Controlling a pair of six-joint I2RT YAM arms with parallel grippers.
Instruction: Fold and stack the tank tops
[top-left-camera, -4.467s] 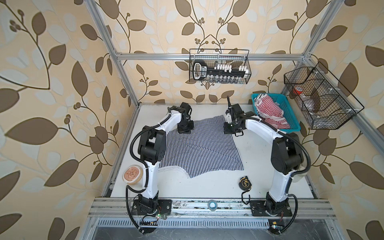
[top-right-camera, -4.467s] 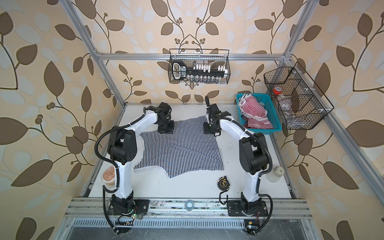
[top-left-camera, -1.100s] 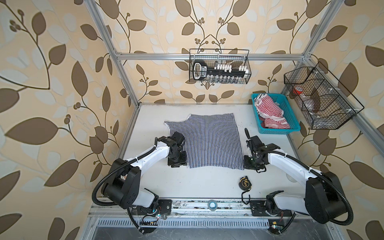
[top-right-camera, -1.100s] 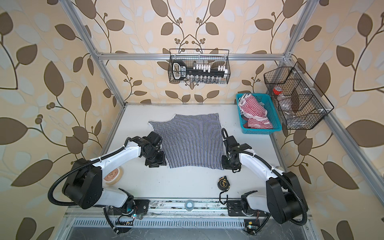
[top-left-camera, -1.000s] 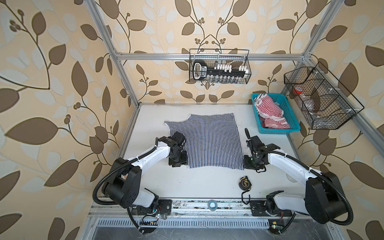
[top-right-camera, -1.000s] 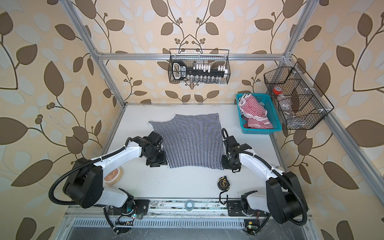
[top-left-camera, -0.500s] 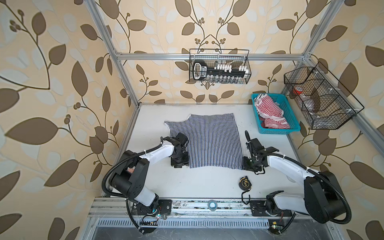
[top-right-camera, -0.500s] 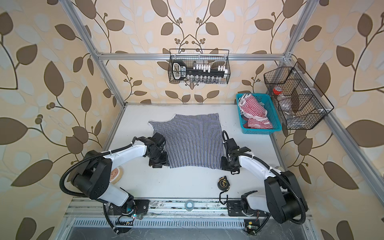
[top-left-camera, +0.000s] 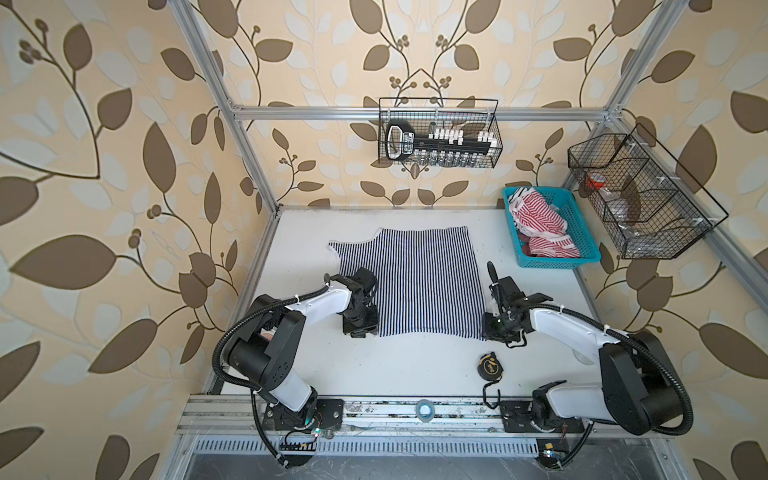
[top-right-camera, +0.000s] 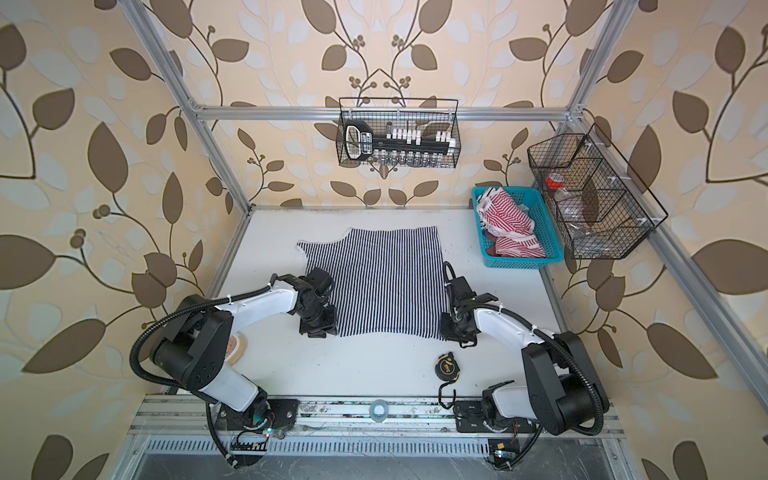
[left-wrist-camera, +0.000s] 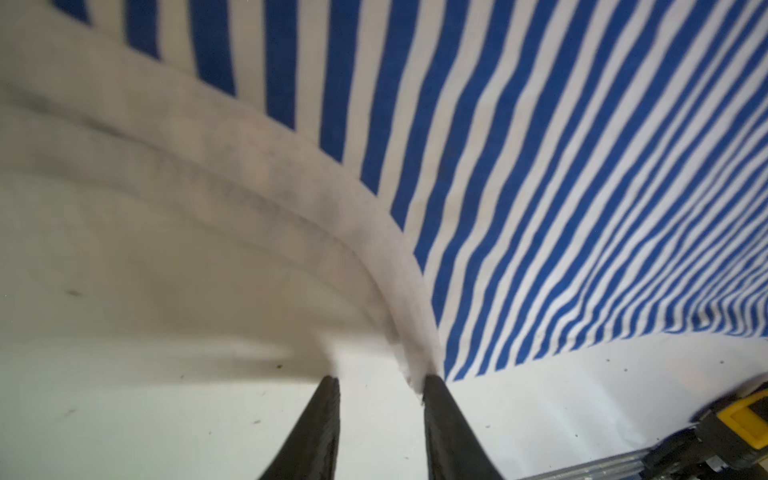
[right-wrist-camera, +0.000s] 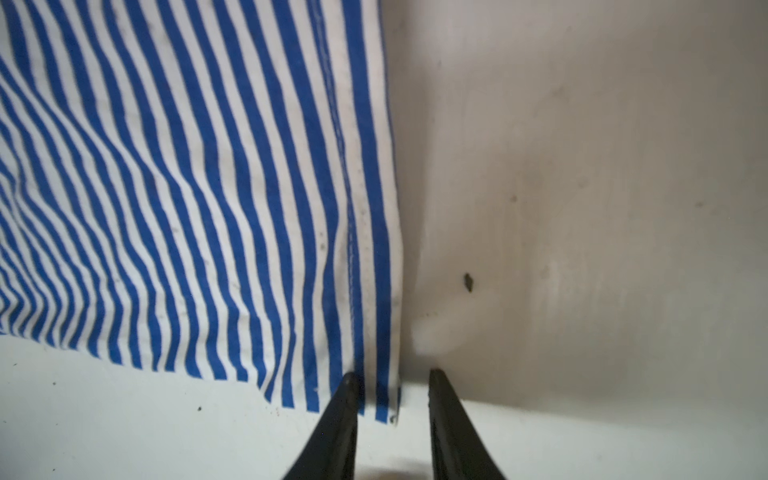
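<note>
Top views: we see the red top (top-left-camera: 540, 220) heaped in the blue basket (top-left-camera: 557, 262); the navy top (top-left-camera: 409, 286) lies flat on the bench (top-left-camera: 415, 365).
Left wrist: left gripper (left-wrist-camera: 380, 380) stands released, at the navy top's white trim.
Right wrist: right gripper (right-wrist-camera: 390, 374) released too, the top's corner between its jaws.

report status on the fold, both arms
left gripper open at near left corner of navy tank top. right gripper open, straddling near right corner. red tank top bunched in blue basket. tape measure clear of cloth.
</note>
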